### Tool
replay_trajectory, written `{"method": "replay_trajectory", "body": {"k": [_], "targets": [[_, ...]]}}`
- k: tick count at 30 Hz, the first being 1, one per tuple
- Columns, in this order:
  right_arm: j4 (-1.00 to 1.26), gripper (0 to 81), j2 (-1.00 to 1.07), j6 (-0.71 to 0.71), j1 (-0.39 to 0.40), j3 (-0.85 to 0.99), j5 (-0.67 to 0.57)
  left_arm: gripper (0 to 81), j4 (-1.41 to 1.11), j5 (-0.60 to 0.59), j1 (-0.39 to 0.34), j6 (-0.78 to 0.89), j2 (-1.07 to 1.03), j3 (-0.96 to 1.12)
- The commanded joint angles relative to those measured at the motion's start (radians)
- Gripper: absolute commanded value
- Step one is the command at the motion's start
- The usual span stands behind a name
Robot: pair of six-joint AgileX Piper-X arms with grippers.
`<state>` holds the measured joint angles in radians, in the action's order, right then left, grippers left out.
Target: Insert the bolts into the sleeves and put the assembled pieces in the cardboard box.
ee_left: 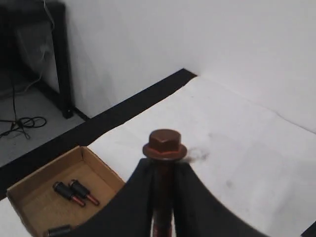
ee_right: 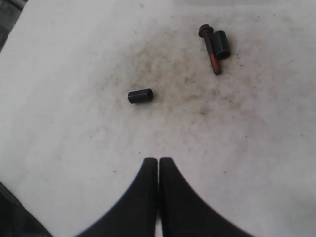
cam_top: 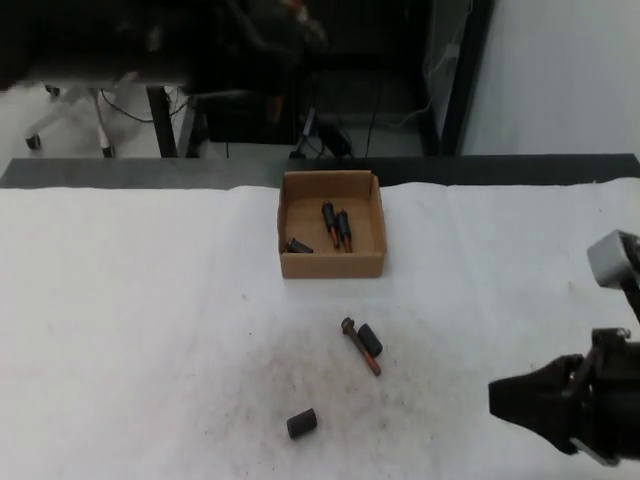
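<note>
We see the left gripper (ee_left: 163,169) closed narrowly on a bolt (ee_left: 164,144). The bolt's long axis runs crosswise to the fingers, its shank is pinched between them, and its hexagonal head sticks out on the camera's side of the fingers, facing the wrist camera. Well beyond and below this gripper sits the cardboard box (ee_left: 106,170). Inside it two assembled pieces (ee_left: 76,193) lie side by side, about parallel, and a third assembled piece lies near them. The right gripper (ee_right: 158,163) hangs over the white tabletop (ee_right: 59,123) with its two fingers pressed together and nothing between them. Ahead of it a lone sleeve (ee_right: 140,96) lies on its side, with its long axis crosswise to the fingers. Farther ahead and off to one side a second bolt (ee_right: 211,52) lies flat. Its long axis points roughly away from this gripper, with the head at the far end and the reddish tip at the nearer end. A sleeve (ee_right: 221,44) lies just beside this bolt, close to its head and almost parallel to it. A dark stain (ee_right: 182,79) marks the tabletop between these pieces.
</note>
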<state>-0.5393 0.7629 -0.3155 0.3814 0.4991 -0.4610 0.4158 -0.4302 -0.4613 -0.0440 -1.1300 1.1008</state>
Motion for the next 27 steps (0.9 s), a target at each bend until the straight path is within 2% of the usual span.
{"method": "replay_trajectory", "body": {"k": [1, 8, 12, 16, 22, 27], "targets": [[0.058, 0.8, 0.007, 0.001, -0.004, 0.005, -0.041, 0.1, -0.138, -0.03, 0.016, 0.102, 0.169, -0.199], [0.144, 0.8, 0.015, -0.007, -0.004, 0.01, -0.044, 0.1, -0.667, -0.072, 0.042, 0.391, 0.476, -0.637], [0.131, 0.8, 0.074, 0.016, -0.004, 0.054, -0.024, 0.1, -0.858, -0.072, 0.057, 0.477, 0.555, -0.769], [0.093, 0.8, 0.241, 0.091, -0.004, 0.174, 0.02, 0.1, -0.876, -0.072, 0.062, 0.494, 0.582, -0.804], [-0.105, 0.8, 0.561, 0.207, -0.004, 0.455, 0.077, 0.1, -0.877, -0.072, 0.062, 0.494, 0.582, -0.803], [-0.225, 0.8, 0.81, 0.261, -0.002, 0.665, 0.174, 0.1, -0.877, -0.072, 0.062, 0.494, 0.582, -0.803]]}}
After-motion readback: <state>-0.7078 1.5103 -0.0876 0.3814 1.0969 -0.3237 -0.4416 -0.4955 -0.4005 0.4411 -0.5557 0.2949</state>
